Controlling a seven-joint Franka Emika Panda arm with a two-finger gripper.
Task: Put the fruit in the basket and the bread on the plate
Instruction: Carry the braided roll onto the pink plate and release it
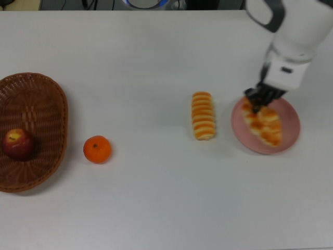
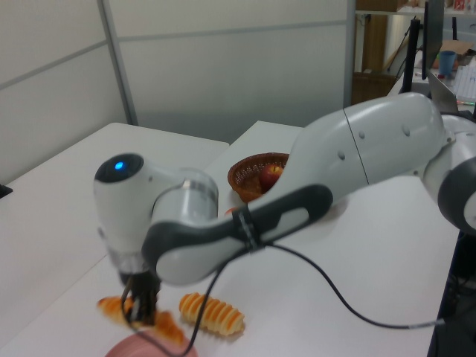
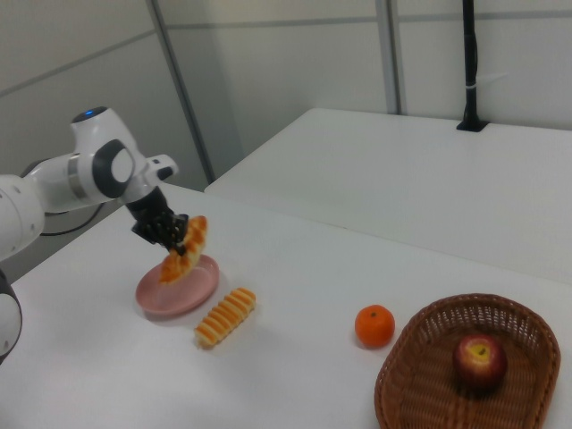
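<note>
The gripper (image 1: 256, 107) was closed on the braided loaf (image 1: 264, 125), which was held tilted in the air over the pink plate (image 1: 289, 112); nothing was seen lying on the plate itself. The ridged loaf (image 1: 203, 115) lay on the table just beside the plate, at the top view's left. The apple (image 1: 18, 143) was inside the wicker basket (image 1: 41, 88). The tangerine (image 1: 97, 149) rested outside, near the basket. The white table (image 1: 156, 208) was surrounded by pale grey wall panels (image 3: 295, 71).
</note>
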